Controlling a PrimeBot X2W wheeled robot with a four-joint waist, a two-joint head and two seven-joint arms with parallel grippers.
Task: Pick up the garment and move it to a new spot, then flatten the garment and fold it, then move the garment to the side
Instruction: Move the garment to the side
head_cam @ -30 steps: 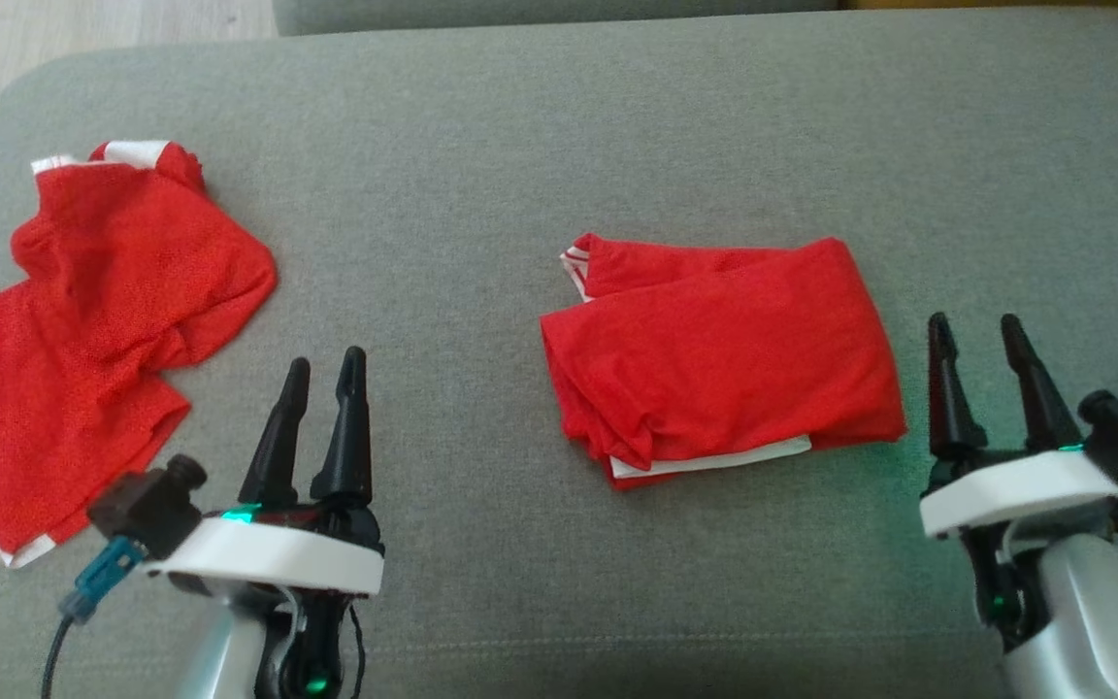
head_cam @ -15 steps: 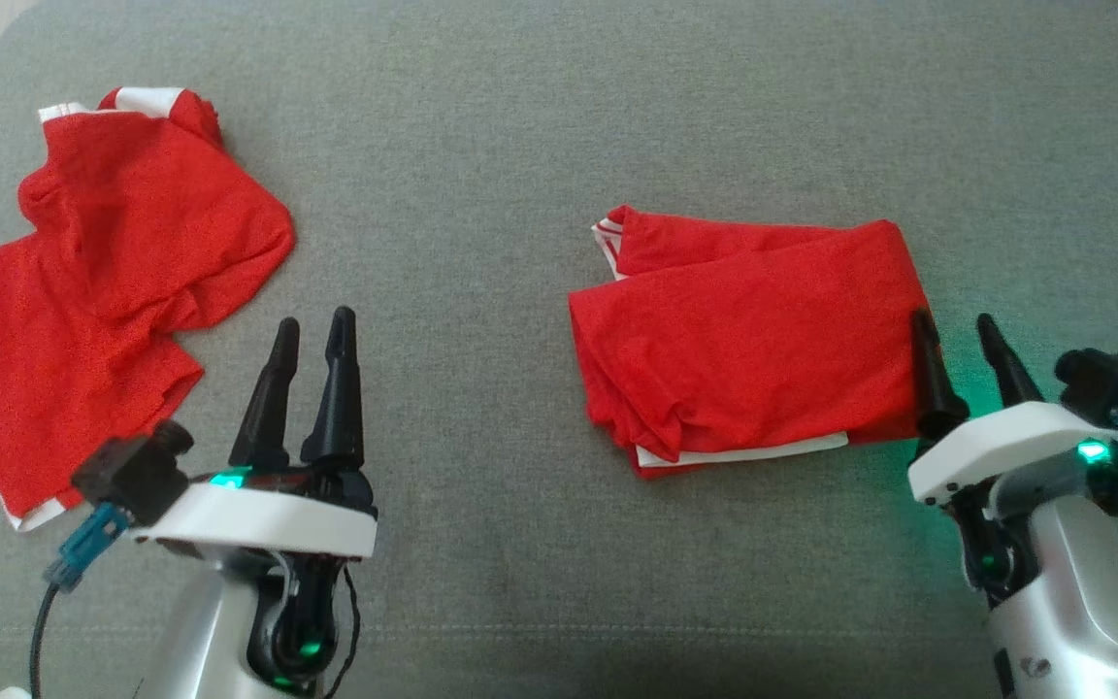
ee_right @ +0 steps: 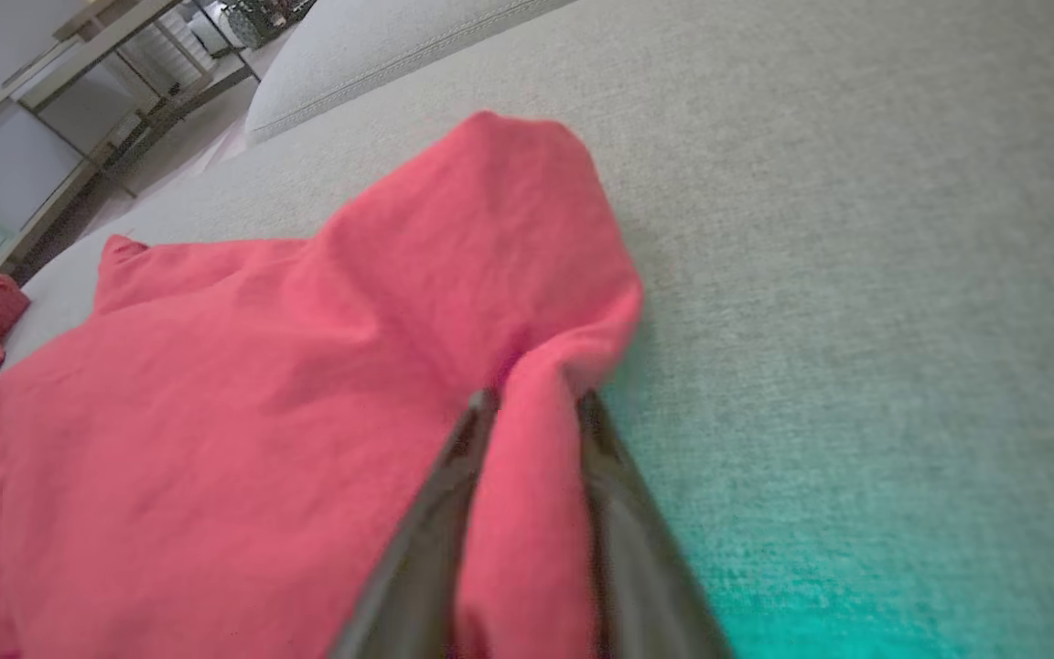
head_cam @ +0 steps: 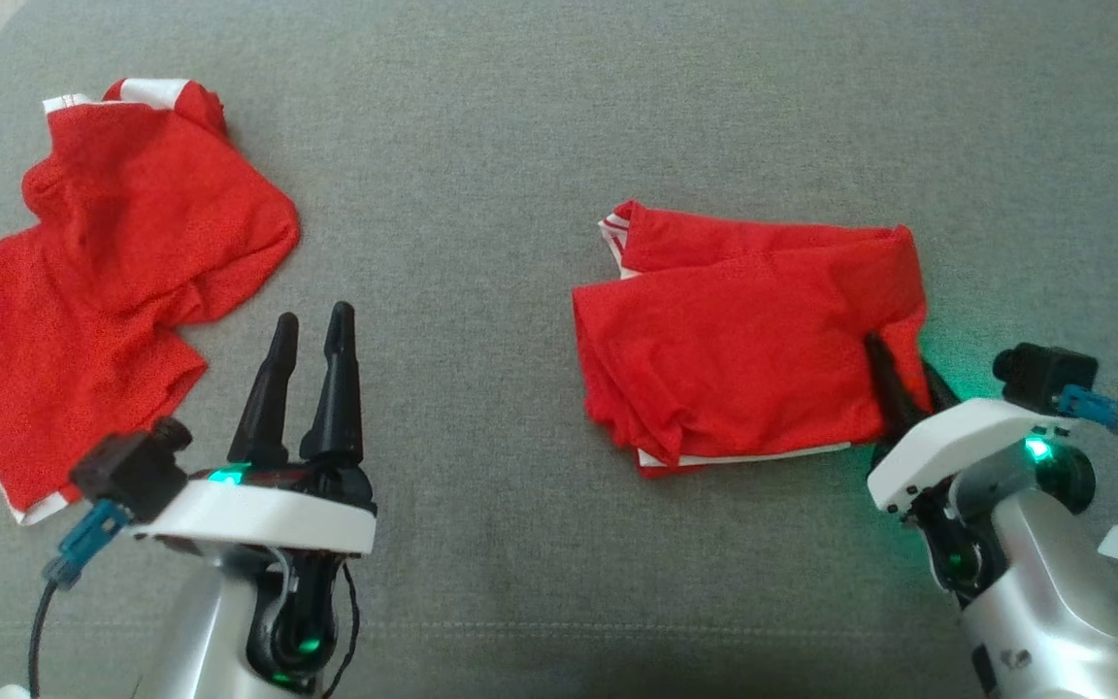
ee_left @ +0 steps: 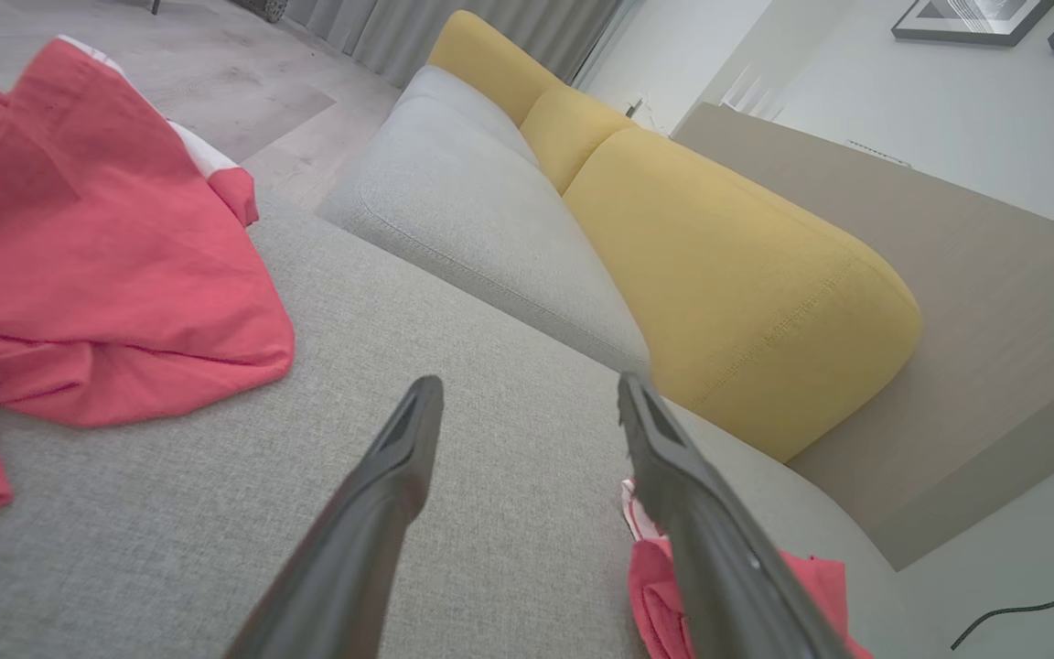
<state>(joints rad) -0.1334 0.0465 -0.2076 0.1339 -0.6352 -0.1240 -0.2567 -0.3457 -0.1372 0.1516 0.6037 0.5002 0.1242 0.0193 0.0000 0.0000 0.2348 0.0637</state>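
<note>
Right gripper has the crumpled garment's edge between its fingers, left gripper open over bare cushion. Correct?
No. The edge between the fingers of the right gripper belongs to the folded garment; the right wrist view shows it. The crumpled garment lies apart, on the left. The left gripper is open over bare cushion.

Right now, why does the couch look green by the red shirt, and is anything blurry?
Head view: a green lamp on the right gripper tints the grey cushion beside the folded shirt. Right wrist view: that glow turns teal bottom right, and the fingers pinching the shirt are blurred. Left wrist view: even light, no green, yellow backrest sharp.
</note>
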